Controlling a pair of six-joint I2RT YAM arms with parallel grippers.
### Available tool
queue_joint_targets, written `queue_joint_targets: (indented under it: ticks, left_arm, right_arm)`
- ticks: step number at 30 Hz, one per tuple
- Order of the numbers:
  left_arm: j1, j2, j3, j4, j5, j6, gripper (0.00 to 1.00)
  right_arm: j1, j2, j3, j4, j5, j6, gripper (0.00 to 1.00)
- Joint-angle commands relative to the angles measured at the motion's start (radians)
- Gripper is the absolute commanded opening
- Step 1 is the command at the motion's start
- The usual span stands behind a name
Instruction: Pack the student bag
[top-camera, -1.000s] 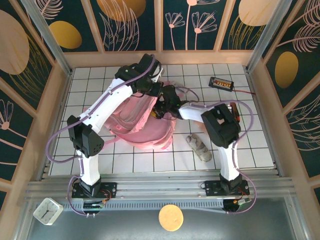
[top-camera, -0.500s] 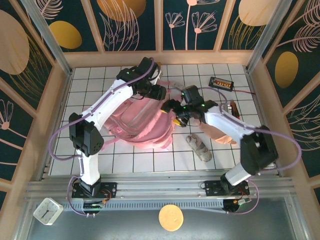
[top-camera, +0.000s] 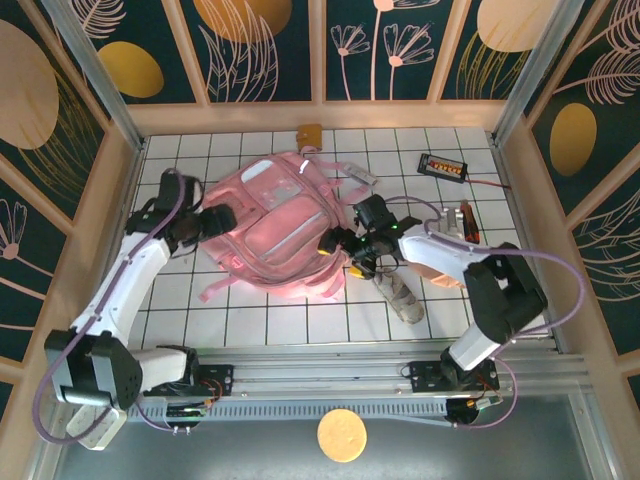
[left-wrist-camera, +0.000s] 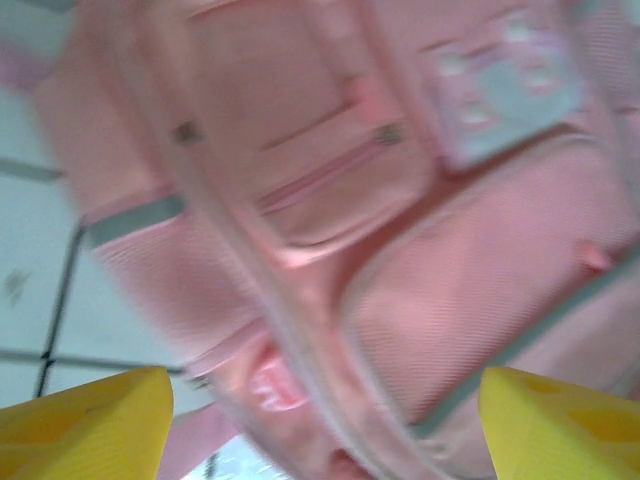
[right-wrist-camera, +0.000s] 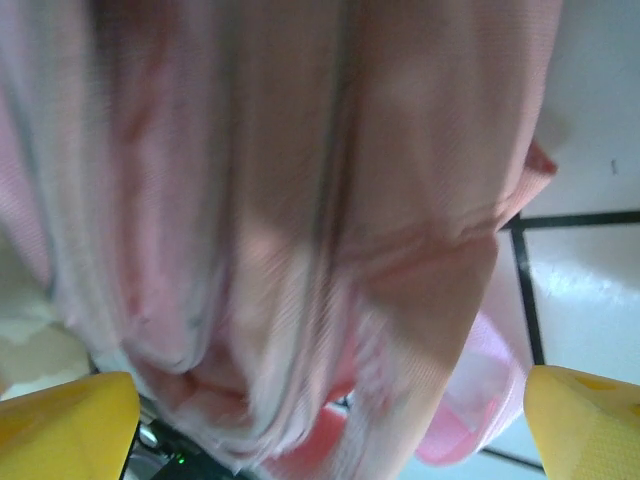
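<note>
Student bag (top-camera: 275, 225) is shown lying at the centre of the table (top-camera: 270, 320), between the left gripper (top-camera: 215, 222) and right gripper (top-camera: 338, 245), both with fingers spread apart. In the 2 wrist views it is blurred and cut off.

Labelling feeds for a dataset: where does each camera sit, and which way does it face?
Top external: above and behind the bases, looking down at the table; left arm and right arm flank the student bag.
Left wrist: on the left arm, facing the bag's pocketed side; yellow fingertips at bottom corners.
Right wrist: on the right arm, close against the bag's pink fabric; yellow fingertips likewise.
All three share the bag.
</note>
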Motion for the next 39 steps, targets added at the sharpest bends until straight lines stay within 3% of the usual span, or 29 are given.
queue_joint_targets:
  ticks: [1,5,7,12,22,25,28,30,31,32,35,36,39]
  left_arm:
    - [0.073,-0.014,-0.131,0.081,0.087,-0.040,0.82]
    - [0.114,0.015,-0.275,0.220,0.141,-0.084,0.79]
    - [0.136,0.043,-0.337,0.299,0.166,-0.114,0.76]
    - [0.166,0.086,-0.378,0.399,0.156,-0.122,0.75]
    - [0.228,0.275,-0.321,0.616,0.267,-0.128,0.80]
    - [0.230,0.309,-0.308,0.673,0.282,-0.150,0.78]
    - [0.234,0.340,-0.296,0.726,0.298,-0.159,0.69]
    - [0.233,0.365,-0.290,0.760,0.319,-0.172,0.52]
    - [0.234,0.382,-0.284,0.772,0.332,-0.177,0.33]
    - [0.233,0.398,-0.280,0.784,0.352,-0.179,0.24]
    - [0.233,0.390,-0.273,0.814,0.392,-0.222,0.07]
    - [0.232,0.373,-0.271,0.811,0.397,-0.238,0.05]
    - [0.229,0.288,-0.249,0.772,0.411,-0.297,0.01]
  right_arm:
    - [-0.004,0.024,0.005,0.085,-0.007,-0.001,0.99]
    - [-0.013,0.070,0.023,0.098,0.016,-0.015,0.93]
    - [-0.023,0.100,0.043,0.116,0.022,-0.022,0.85]
    - [-0.064,0.191,0.126,0.117,0.022,-0.064,0.54]
    - [-0.129,0.298,0.249,0.038,0.001,-0.134,0.53]
    - [-0.145,0.328,0.276,0.026,-0.003,-0.151,0.44]
    - [-0.169,0.368,0.326,0.006,-0.007,-0.169,0.30]
    - [-0.182,0.395,0.366,-0.006,-0.008,-0.183,0.22]
    - [-0.191,0.410,0.390,-0.014,-0.009,-0.191,0.19]
    - [-0.198,0.424,0.416,-0.025,-0.008,-0.199,0.17]
    - [-0.211,0.438,0.487,-0.081,0.008,-0.230,0.22]
    - [-0.211,0.429,0.506,-0.107,0.020,-0.241,0.30]
    - [-0.195,0.345,0.544,-0.228,0.091,-0.268,0.65]
